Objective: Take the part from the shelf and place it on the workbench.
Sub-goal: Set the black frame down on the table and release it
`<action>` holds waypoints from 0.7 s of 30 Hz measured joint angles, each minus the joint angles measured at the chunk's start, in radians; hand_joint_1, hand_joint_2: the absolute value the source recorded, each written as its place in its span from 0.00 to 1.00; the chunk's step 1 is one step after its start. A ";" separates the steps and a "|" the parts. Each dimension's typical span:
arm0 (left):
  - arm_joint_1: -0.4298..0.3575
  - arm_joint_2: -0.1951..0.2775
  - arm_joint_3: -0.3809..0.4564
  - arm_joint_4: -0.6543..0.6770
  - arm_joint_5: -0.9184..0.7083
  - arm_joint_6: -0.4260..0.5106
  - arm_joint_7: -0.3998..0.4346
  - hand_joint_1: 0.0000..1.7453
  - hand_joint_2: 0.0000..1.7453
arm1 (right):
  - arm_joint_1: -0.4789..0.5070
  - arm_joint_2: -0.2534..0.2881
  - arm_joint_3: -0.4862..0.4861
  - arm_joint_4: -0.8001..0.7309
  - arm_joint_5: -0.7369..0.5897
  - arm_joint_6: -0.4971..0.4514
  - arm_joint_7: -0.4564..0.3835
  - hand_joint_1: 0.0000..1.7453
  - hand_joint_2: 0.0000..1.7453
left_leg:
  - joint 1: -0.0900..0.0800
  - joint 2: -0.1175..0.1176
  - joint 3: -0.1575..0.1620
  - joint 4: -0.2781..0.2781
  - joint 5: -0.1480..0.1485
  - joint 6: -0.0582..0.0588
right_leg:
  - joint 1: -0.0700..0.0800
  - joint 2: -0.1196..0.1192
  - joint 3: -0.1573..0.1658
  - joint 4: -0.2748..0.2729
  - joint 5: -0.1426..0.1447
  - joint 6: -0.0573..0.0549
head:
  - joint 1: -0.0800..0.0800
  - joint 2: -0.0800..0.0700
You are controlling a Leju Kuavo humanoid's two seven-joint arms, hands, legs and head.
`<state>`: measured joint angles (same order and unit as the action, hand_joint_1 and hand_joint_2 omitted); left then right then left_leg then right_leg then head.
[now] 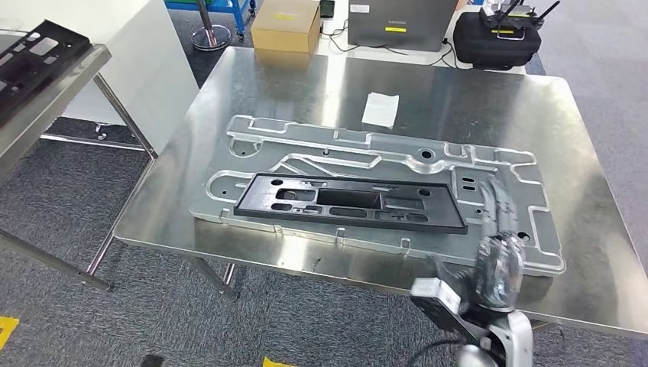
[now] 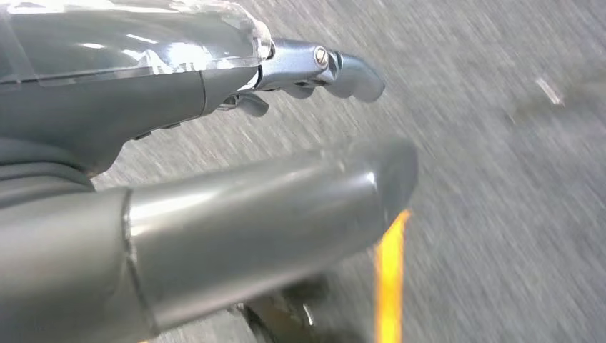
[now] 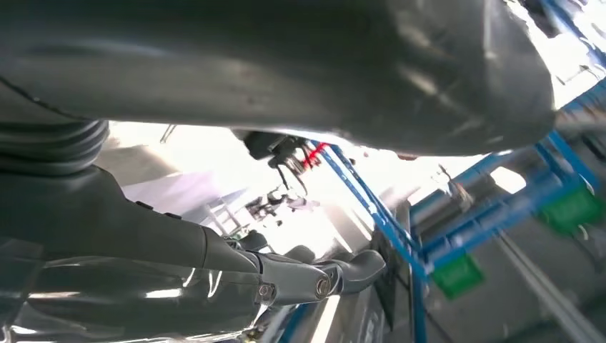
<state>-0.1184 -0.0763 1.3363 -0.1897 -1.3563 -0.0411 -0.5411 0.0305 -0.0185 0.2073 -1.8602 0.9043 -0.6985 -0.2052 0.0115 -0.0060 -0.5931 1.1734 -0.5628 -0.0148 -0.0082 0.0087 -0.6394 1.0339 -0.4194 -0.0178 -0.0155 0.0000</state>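
Fingers (image 1: 497,218) blurred over silver jig plate

workbench (image 1: 252,84): steel top | on it: aluminium fixture plate (image 1: 489,164), white paper slip (image 1: 380,109)

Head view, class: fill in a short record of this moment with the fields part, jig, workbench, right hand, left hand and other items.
part: black part lies flat on the silver jig plate
jig: silver jig plate rests flat on the workbench
workbench: steel workbench also carries a white paper slip
right hand: right hand is over the jig's near right end, empty, not touching the part
left hand: left hand is over grey floor, holding nothing
other items: cardboard box beyond the bench; another black part on the shelf at left
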 joint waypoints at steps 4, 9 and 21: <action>0.011 0.028 0.016 -0.015 -0.002 0.020 0.020 0.00 0.00 | 0.119 0.011 -0.114 -0.168 -0.168 -0.003 -0.163 0.00 0.00 | -0.008 -0.007 0.070 -0.140 0.045 0.015 | 0.005 -0.017 -0.010 0.010 0.010 0.019 | 0.002 0.000; 0.021 0.028 0.031 -0.020 0.009 0.034 0.026 0.00 0.00 | 0.250 0.031 -0.233 -0.292 -0.363 -0.002 -0.247 0.00 0.00 | -0.001 0.006 0.038 -0.150 0.091 0.048 | 0.000 -0.009 -0.038 0.085 -0.083 0.048 | 0.014 0.000; 0.018 0.020 0.046 -0.023 0.037 0.037 0.011 0.00 0.00 | 0.400 0.072 -0.262 -0.361 -0.446 0.044 -0.295 0.00 0.00 | -0.001 0.013 -0.061 -0.157 0.207 0.013 | 0.010 -0.010 0.210 -0.061 -0.134 0.016 | 0.024 0.000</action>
<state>-0.1000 -0.0564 1.3820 -0.2131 -1.3198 -0.0038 -0.5303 0.4305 0.0534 -0.0542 -2.2208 0.4578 -0.6545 -0.4998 0.0101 0.0070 -0.6538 1.0163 -0.3558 -0.0019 0.0017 -0.0016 -0.4295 0.9725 -0.5538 -0.0017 0.0083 -0.0002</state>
